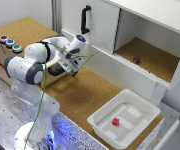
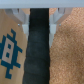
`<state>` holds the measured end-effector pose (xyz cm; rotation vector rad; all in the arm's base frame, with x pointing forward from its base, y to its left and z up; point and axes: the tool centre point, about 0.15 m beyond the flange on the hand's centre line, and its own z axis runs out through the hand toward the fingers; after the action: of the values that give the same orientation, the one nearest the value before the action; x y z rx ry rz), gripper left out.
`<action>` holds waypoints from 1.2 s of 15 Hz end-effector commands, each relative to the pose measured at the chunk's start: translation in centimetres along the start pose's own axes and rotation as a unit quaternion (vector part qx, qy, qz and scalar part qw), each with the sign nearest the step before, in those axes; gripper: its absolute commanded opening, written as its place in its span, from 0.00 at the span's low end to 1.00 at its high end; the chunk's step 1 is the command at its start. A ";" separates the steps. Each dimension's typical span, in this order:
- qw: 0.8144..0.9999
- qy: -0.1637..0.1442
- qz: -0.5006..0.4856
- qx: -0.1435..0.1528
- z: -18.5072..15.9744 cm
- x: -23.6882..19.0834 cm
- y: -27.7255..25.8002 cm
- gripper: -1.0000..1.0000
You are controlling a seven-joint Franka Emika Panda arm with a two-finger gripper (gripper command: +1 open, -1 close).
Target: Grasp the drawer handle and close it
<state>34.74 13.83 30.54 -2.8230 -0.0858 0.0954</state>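
Observation:
The drawer handle [image 2: 39, 50] is a black bar running through the middle of the wrist view, on the light-brown drawer [image 2: 12, 55] front, which bears a blue pixel figure. My gripper [image 2: 38, 21] has one finger on each side of the bar. The grey fingertips [image 2: 21, 20] press close against its sides. In the exterior view the gripper [image 1: 70, 69] sits at the front of the tan box [image 1: 20, 31], and the black handle [image 1: 55, 72] curves out just beside it. How far the drawer stands out is hidden by the arm.
Three coloured buttons [image 1: 10, 43] sit on top of the tan box. Behind stands a white cabinet [image 1: 140, 30] with a long black door handle [image 1: 85, 19] and a small dark object [image 1: 136, 59] inside. A white tray [image 1: 124, 117] holds a red cube [image 1: 116, 121].

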 end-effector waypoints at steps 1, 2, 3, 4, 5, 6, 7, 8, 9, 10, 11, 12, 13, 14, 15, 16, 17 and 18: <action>1.000 0.010 -0.004 0.004 1.4 1.1 -2.8 0.00; 1.000 0.010 -0.001 0.003 1.7 1.1 -3.4 0.00; 1.000 0.011 0.000 0.002 2.0 1.1 -3.9 0.00; 1.000 0.007 0.000 0.005 2.4 1.1 -4.5 0.00; 1.000 0.005 0.002 0.004 2.8 0.9 -5.1 0.00; 1.000 0.005 0.002 0.000 3.2 0.8 -5.6 0.00; 1.000 0.003 0.000 0.001 3.6 0.7 -6.3 0.00; 1.000 0.003 0.000 0.003 3.9 0.6 -6.9 0.00; 1.000 0.003 0.000 0.002 4.3 0.5 -7.5 0.00; 1.000 0.004 -0.003 0.002 4.6 0.5 -8.3 0.00; 1.000 0.000 -0.005 0.005 5.0 0.5 -9.0 0.00; 1.000 -0.001 -0.008 0.005 5.3 0.4 -9.7 0.00; 1.000 -0.005 -0.011 0.005 5.6 0.4 -10.4 0.00; 1.000 -0.007 -0.014 0.007 5.9 0.4 -11.1 0.00; 1.000 -0.010 -0.018 0.006 6.2 0.3 -11.9 0.00; 1.000 -0.012 -0.026 0.005 6.6 0.3 -12.7 0.00; 0.999 -0.015 -0.035 0.005 7.0 0.3 -13.8 0.00; 0.999 -0.015 -0.041 0.004 7.2 0.4 -14.7 0.00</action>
<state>34.20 23.76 30.47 -2.7834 -0.1378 0.0551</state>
